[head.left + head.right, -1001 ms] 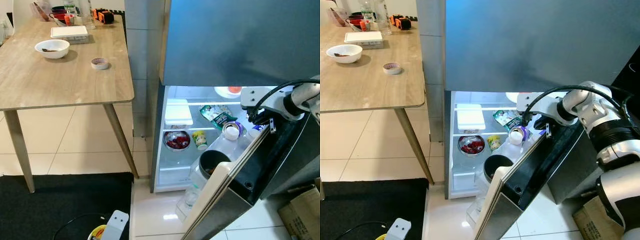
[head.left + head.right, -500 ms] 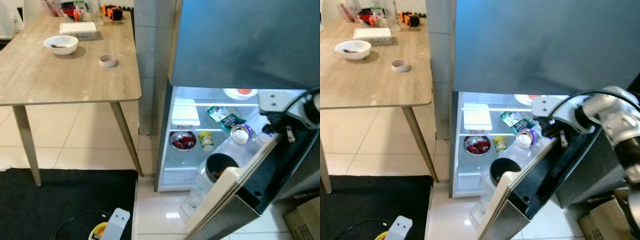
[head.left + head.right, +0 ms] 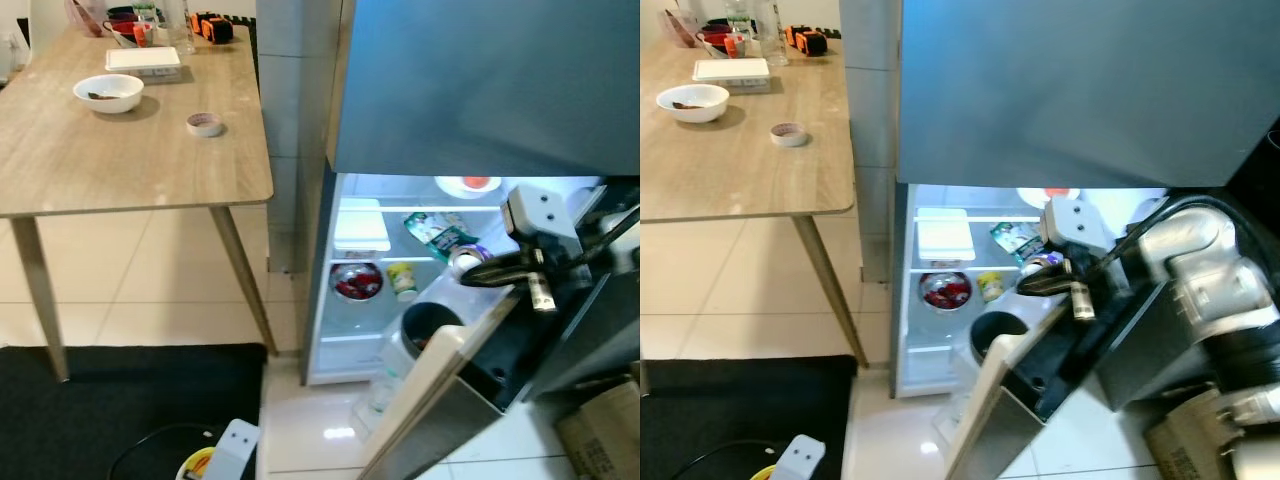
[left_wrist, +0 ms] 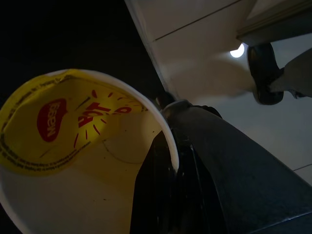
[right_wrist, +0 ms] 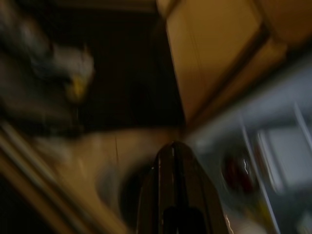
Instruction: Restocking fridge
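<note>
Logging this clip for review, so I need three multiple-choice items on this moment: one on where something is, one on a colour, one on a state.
1. Where is the white bowl?
A. On the wooden table
B. On the fridge's top shelf
C. On the black mat

2. What colour is the lid of the noodle cup at the left end effector?
A. Blue
B. Yellow with a red logo
C. Plain white

3. What state is the lower fridge door in?
A. Shut
B. Open, with the lit shelves showing
C. Taken off its hinges

Answers:
1 A, the bowl sits on the wooden table near a roll of tape.
2 B, the left wrist view shows yellow foil with a red mark.
3 B, the door swings out and the right end effector is by its top edge.
</note>
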Controlling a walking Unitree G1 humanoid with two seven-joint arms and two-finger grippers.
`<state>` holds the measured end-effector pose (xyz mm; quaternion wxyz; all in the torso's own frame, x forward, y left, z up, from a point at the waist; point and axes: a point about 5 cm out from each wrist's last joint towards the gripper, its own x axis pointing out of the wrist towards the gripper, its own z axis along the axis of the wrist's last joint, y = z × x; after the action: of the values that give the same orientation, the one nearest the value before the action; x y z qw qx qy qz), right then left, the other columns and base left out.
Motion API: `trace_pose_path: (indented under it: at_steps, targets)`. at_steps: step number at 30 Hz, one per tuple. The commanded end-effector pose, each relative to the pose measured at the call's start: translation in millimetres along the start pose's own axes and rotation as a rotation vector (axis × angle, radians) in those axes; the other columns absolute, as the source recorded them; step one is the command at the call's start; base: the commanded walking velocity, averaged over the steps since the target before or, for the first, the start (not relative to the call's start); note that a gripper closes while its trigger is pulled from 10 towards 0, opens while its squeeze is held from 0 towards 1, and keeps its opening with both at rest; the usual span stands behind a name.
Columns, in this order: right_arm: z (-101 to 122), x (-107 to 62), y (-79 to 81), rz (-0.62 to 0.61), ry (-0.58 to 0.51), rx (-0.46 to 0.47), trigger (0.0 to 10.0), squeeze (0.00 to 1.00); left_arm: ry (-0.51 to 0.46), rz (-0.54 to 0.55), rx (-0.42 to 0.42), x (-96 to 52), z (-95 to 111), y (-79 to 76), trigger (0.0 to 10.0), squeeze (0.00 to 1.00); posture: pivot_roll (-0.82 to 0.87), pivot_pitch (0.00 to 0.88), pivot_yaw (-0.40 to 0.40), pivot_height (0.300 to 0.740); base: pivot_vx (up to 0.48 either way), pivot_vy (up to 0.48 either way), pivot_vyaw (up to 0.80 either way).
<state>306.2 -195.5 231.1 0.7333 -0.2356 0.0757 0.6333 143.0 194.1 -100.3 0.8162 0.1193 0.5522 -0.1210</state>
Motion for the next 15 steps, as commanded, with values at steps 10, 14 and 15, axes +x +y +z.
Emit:
trace_pose_path:
  at_steps: [10, 14, 15]
  targets:
    - [12, 1.2, 7.0, -0.068, -0.152, 0.031, 10.0, 0.0, 0.067, -0.003, -0.003, -0.8, -18, -5.0, 10.0, 0.0, -0.04, 0.0, -0.082, 0.74, 0.0, 0.0, 0.0]
    - [12, 0.4, 8.8, -0.07, -0.134, 0.028, 10.0, 0.0, 0.068, -0.003, -0.001, -0.8, -18, -4.9, 10.0, 0.0, -0.04, 0.0, -0.081, 0.74, 0.0, 0.0, 0.0]
    - [12, 0.4, 8.8, -0.07, -0.134, 0.028, 10.0, 0.0, 0.068, -0.003, -0.001, -0.8, -18, -4.9, 10.0, 0.0, -0.04, 0.0, -0.081, 0.74, 0.0, 0.0, 0.0]
